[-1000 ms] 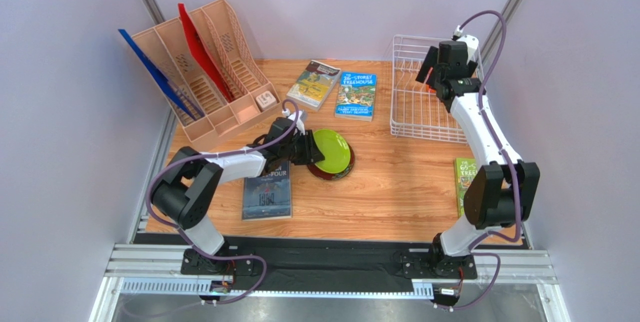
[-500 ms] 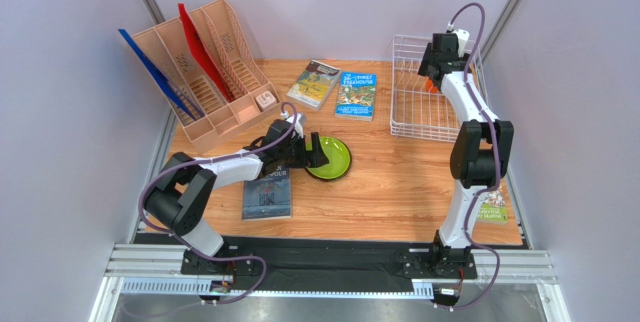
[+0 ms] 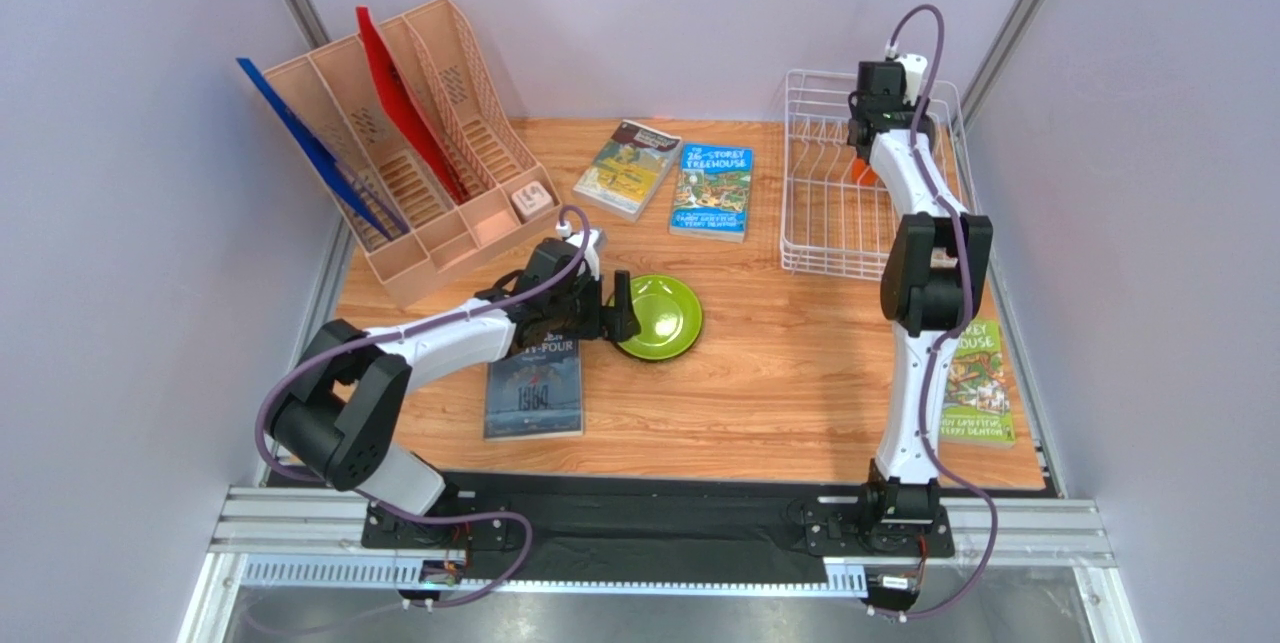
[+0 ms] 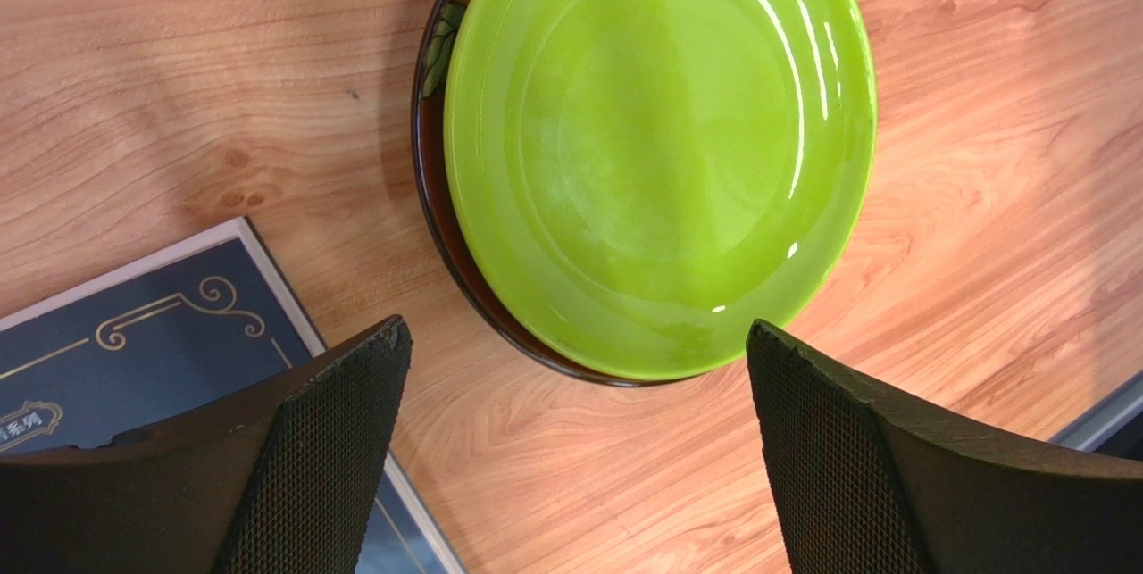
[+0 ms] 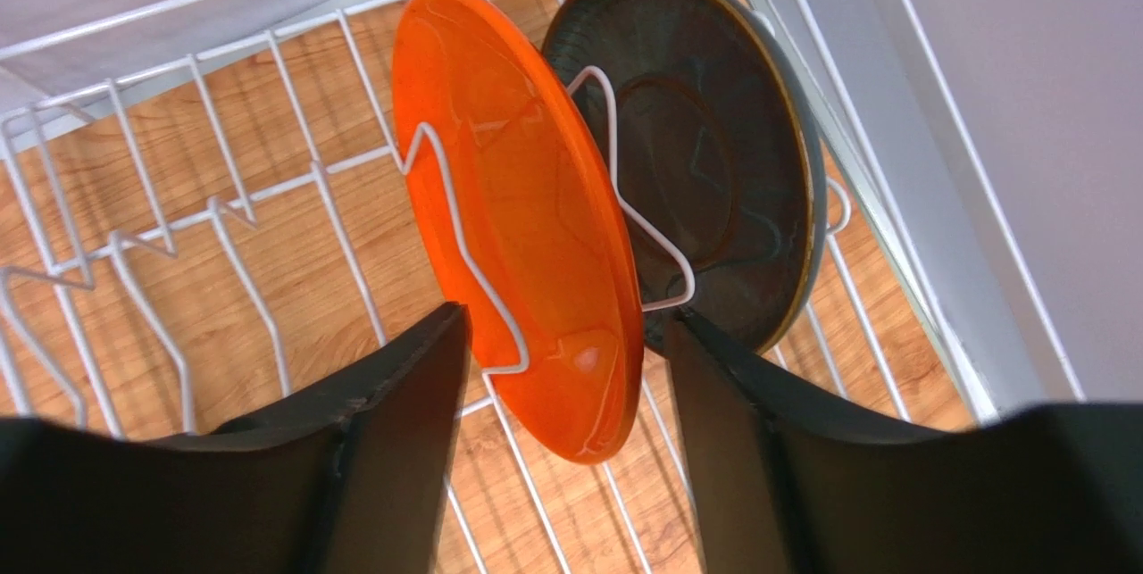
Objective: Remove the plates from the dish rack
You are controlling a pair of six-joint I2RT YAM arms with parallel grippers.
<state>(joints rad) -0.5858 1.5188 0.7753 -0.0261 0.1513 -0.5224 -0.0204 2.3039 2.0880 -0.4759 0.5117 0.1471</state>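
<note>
Plates are half unloaded: lime green plate (image 4: 658, 146) sits on dark red plate (image 4: 429, 159) mid-worktop (image 3: 781, 373), your left jaws open beside them; orange plate (image 5: 517, 226) and grey plate (image 5: 711, 159) stand in the dish rack (image 3: 824, 208), far right corner, your right jaws open astride the orange.

Lime green plate (image 4: 658, 146): flat on table (image 4: 201, 92), stacked on dark red plate (image 4: 427, 186), of which only a rim sliver shows. Orange plate (image 5: 517, 213) and dark grey plate (image 5: 711, 172): upright on edge, adjacent tine slots, far right corner of white wire dish rack (image 3: 819, 223).
</note>
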